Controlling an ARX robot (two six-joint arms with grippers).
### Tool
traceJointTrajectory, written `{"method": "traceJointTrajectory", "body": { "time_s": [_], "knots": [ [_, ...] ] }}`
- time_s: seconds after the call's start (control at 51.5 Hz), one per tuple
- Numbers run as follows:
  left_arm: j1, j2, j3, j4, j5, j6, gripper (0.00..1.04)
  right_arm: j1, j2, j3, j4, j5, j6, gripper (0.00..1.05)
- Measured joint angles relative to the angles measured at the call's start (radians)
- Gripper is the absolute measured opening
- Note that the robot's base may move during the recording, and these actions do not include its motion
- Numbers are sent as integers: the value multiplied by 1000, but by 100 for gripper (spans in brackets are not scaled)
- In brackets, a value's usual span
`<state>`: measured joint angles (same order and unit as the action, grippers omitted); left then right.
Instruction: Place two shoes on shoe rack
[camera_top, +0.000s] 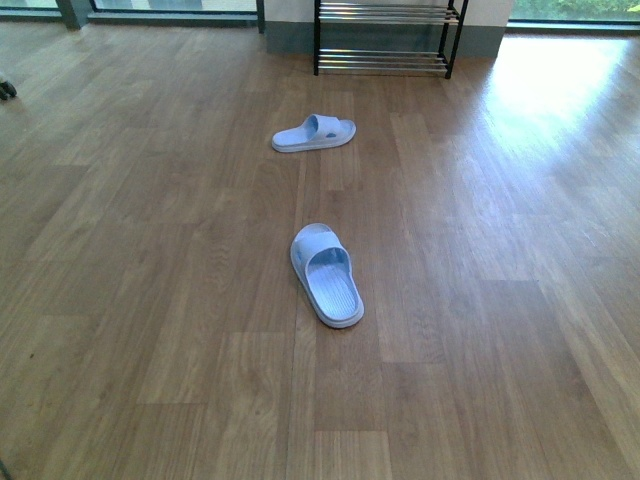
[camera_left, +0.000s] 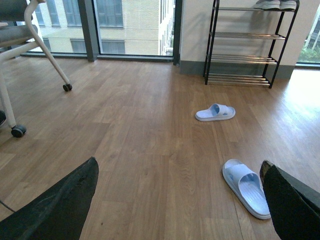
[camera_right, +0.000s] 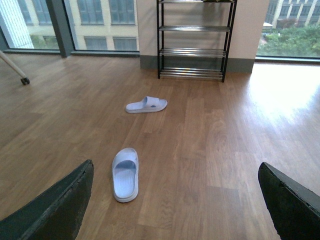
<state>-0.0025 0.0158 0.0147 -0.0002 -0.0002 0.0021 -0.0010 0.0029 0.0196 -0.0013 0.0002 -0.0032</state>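
Eyeing near slipper (camera_top: 327, 275) lying at centre of the front frame on the wood floor (camera_top: 150, 300), spotting far slipper (camera_top: 314, 132) sitting sideways higher up, well short of the shoe rack (camera_top: 385, 40) at top centre, holding left fingers (camera_left: 60, 205) and right fingers (camera_right: 60, 205) splayed wide, gripping nothing

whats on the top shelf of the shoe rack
Grey white-soled shoes sit on the top shelf of the shoe rack; their uppers are cut off by the picture edge.
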Motion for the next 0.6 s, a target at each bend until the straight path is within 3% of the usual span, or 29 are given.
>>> {"method": "traceJointTrajectory", "body": {
  "time_s": [0.602],
  "knots": [
    [0, 0, 0, 0, -1, 0, 95, 0, 0, 0, 0, 0, 0, 95]
  ]
}}
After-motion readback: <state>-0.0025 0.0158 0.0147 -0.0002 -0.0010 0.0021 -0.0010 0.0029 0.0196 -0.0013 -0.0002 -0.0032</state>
